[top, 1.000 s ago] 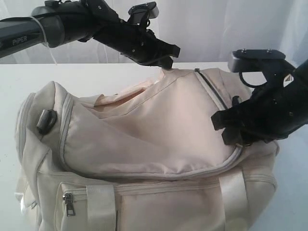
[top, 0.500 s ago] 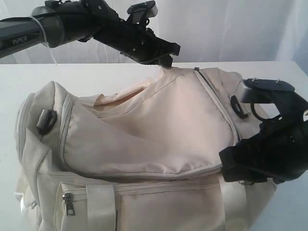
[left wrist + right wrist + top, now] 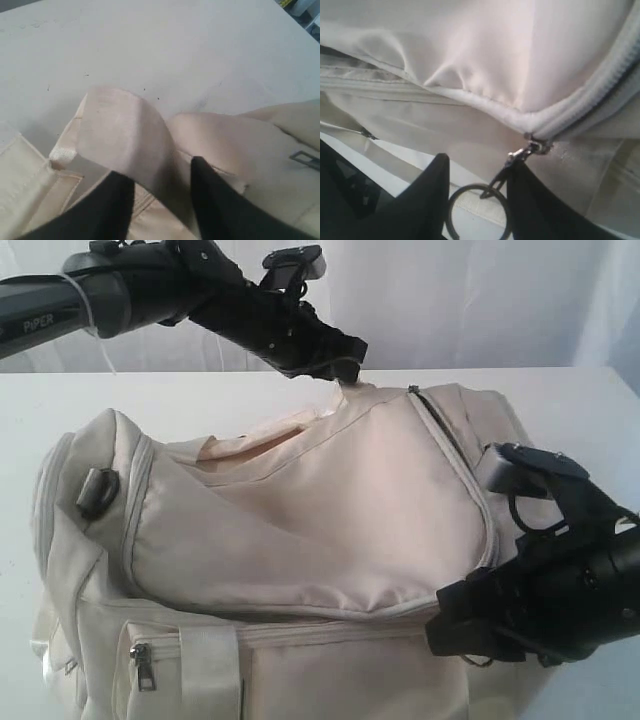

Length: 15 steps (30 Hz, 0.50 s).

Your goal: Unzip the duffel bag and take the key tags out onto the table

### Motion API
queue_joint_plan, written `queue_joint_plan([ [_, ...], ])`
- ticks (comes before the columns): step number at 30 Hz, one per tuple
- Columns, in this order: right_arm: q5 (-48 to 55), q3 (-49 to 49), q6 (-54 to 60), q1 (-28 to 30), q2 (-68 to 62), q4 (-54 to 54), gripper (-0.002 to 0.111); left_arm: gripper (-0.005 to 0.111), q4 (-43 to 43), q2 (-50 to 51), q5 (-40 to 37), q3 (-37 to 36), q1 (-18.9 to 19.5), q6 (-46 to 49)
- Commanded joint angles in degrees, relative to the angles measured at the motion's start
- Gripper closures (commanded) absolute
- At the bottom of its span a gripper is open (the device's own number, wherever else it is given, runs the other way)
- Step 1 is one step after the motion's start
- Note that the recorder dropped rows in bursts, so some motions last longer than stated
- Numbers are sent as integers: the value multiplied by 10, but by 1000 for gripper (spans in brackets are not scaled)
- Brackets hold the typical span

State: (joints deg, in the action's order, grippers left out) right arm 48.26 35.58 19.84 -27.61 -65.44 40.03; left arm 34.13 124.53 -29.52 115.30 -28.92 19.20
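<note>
The cream duffel bag (image 3: 300,510) fills the white table (image 3: 150,395). My left gripper (image 3: 343,375) is at the bag's far top edge, opening around a raised fold of its fabric (image 3: 120,135), which sits between the black fingers (image 3: 117,200). My right gripper (image 3: 445,630) is low at the bag's front right corner. In the right wrist view it (image 3: 479,165) is shut on the metal ring (image 3: 477,186) of the main zipper pull, just below the slider (image 3: 536,146). The zipper track (image 3: 445,440) curves over the bag's right end. The key tags are hidden.
A front side pocket with a metal zipper pull (image 3: 143,665) and a satin strap (image 3: 210,670) face the camera. A dark buckle (image 3: 97,490) sits on the bag's left end. Bare table (image 3: 150,40) lies behind the bag. A white curtain backs the scene.
My right gripper has travelled down the bag's right end and round toward the front, taking the zipper pull with it. The left gripper has stayed almost still but begun to open around its fold.
</note>
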Motion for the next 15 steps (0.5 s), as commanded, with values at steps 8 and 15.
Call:
queue_joint_plan([
  [8,-2,-4,11,0,3,17,101,43,-41,-74,-69,1,2,8],
  [15,-9,-25,50,0,3,62,101,43,-99,-131,-244,1,2,8],
])
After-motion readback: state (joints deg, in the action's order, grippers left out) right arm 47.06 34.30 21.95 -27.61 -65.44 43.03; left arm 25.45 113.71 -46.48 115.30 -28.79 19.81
